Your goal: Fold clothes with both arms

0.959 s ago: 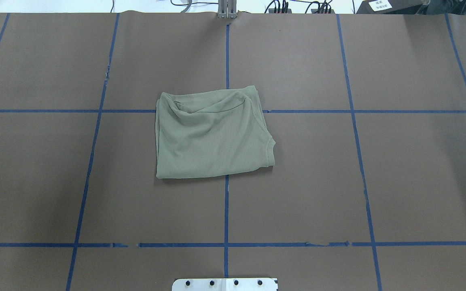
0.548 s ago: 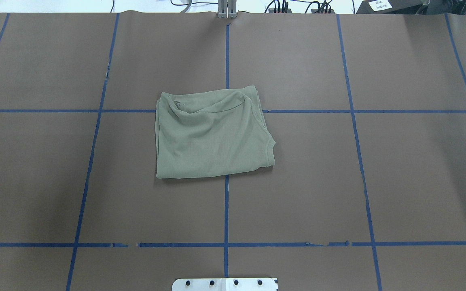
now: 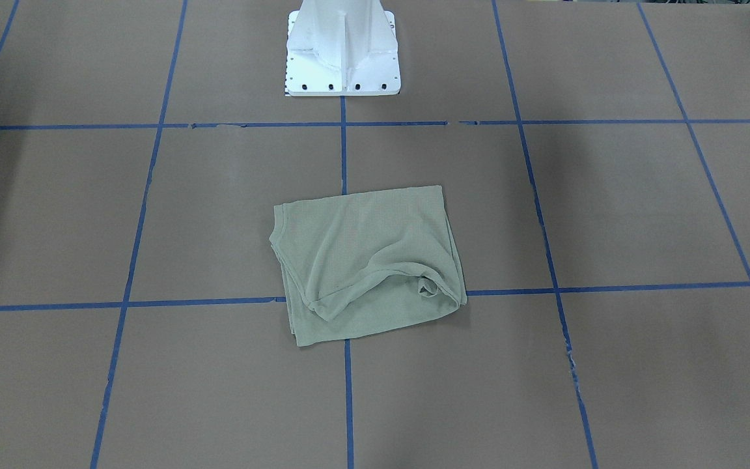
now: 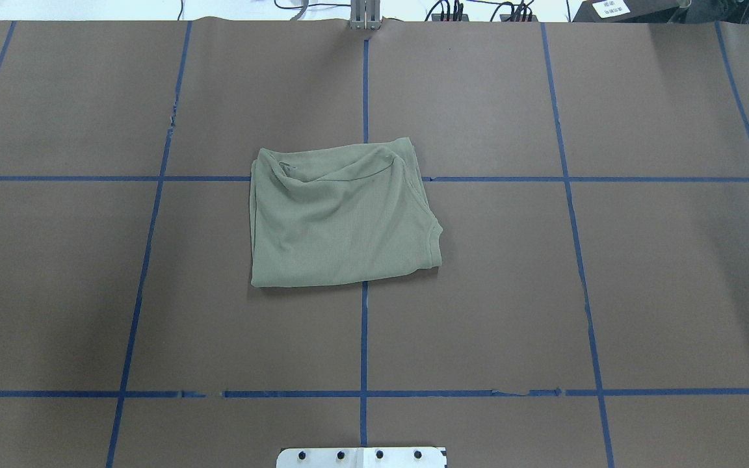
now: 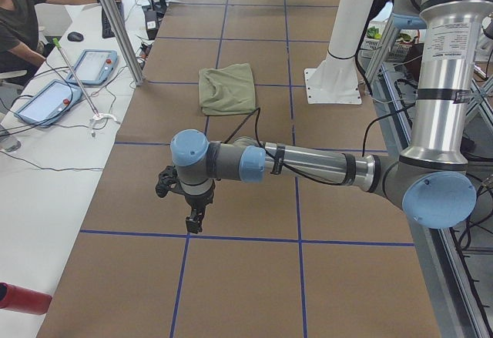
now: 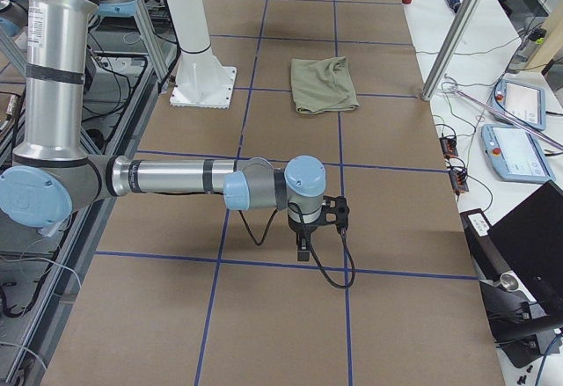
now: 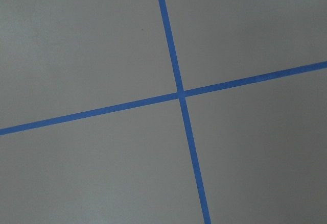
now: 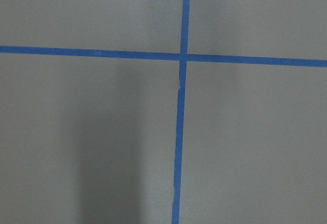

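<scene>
Step in hand: judging by the layout, the folding is finishing or pausing between folds. The pale sage-green knit shirt point(image 4: 342, 221) is lying as a compact folded packet, and nothing is gripping it.
Next move: if a further fold or tidy-up is intended, both arms are needing to travel back in to the shirt, one from 9 o'clock and one from 3 o'clock in the overhead view, and take matching corners together.
Shirt, appearance: it is forming a rough rectangle of several layers. A bunched ridge is running along its 12 o'clock edge, and the layers are showing offset at its 3 o'clock edge.
Shirt, place: it is resting near the middle of the brown paper-covered table point(image 4: 543, 292), covering a crossing of the blue tape grid lines point(image 4: 363, 338). The white metal pedestal base point(image 4: 361, 457) is sitting at its 6 o'clock.
Left fingers point(image 5: 192, 221): hanging over bare table, well apart from the shirt; width cannot be told.
Right fingers point(image 6: 302, 251): likewise hanging over bare table, far from the shirt; width cannot be told.
</scene>
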